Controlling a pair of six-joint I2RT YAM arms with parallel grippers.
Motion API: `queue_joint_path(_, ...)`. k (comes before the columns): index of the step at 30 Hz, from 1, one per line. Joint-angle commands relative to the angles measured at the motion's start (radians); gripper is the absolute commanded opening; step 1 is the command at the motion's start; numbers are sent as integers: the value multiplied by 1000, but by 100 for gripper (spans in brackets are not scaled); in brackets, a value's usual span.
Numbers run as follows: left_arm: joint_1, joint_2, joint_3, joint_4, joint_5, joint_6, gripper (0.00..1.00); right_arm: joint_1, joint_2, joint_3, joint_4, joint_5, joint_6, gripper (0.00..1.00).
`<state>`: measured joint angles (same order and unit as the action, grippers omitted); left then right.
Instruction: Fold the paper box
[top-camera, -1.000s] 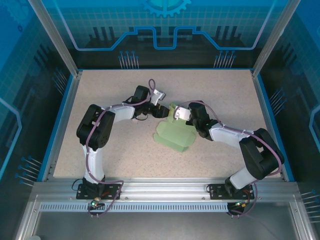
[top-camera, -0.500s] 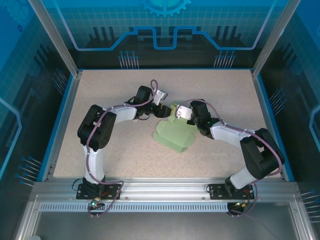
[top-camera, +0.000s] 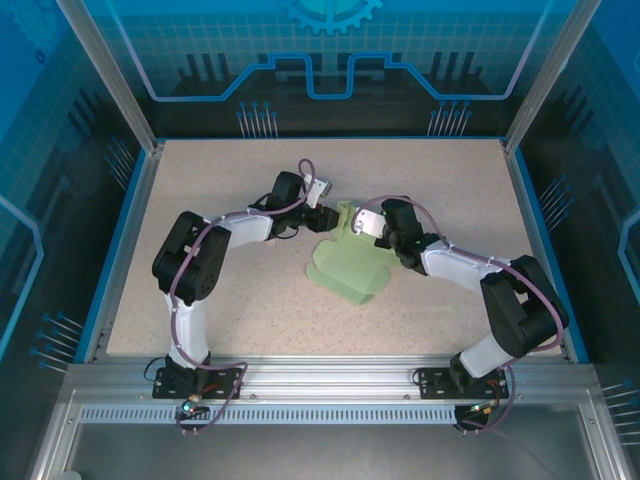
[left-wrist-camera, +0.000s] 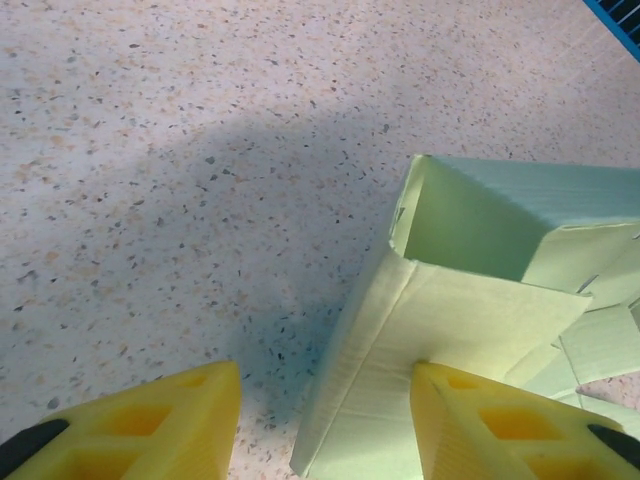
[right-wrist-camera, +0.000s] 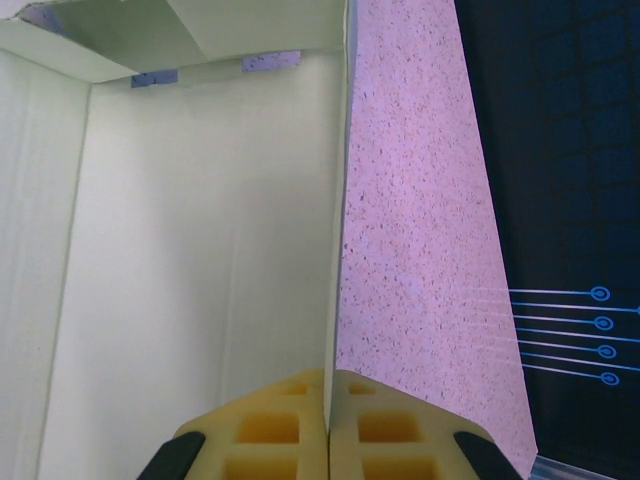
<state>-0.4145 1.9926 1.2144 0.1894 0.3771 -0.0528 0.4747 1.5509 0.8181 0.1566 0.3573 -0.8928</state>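
Note:
The paper box (top-camera: 347, 265) is a pale mint-green card sheet, partly folded, lying mid-table with raised panels at its far end. My right gripper (right-wrist-camera: 329, 425) is shut on the edge of one upright panel of the paper box (right-wrist-camera: 200, 250), the card pinched between the yellow fingertips; from above the right gripper (top-camera: 362, 226) sits at the box's far right corner. My left gripper (left-wrist-camera: 325, 420) is open at the box's far left, straddling a folded wall of the paper box (left-wrist-camera: 440, 320); its right fingertip (left-wrist-camera: 490, 425) touches the card, the left fingertip (left-wrist-camera: 150, 420) is over bare table. From above the left gripper (top-camera: 326, 218) is just left of the raised flap.
The speckled tabletop (top-camera: 250, 290) is bounded by a blue rim (top-camera: 125, 250) and a metal frame. A dark panel with blue lines (right-wrist-camera: 560, 300) lies past the table edge to the right of the right wrist.
The left gripper has shifted slightly toward the far side with the raised flap; the left gripper has closed in on the box's left wall.

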Motion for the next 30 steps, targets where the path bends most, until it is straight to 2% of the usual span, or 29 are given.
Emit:
queue_joint_path(1,-8,-26,-12,13,7,13,51,1,24,28,-66,-73,12,6)
queue_joint_path(7,-8,-29,-14,-7,120,52,54,-4,27,42,-84,-72,18,6)
queue_joint_path(13,-8,-29,1,-74,180,102,56,-11,26,47,-93,-80,23,6)
queue_joint_path(21,-1,-27,-9,-65,273,141,57,-21,16,49,-98,-105,29,6)
queue_joint_path(30,3,-23,-21,-39,256,133,55,-18,-6,52,-116,-97,28,11)
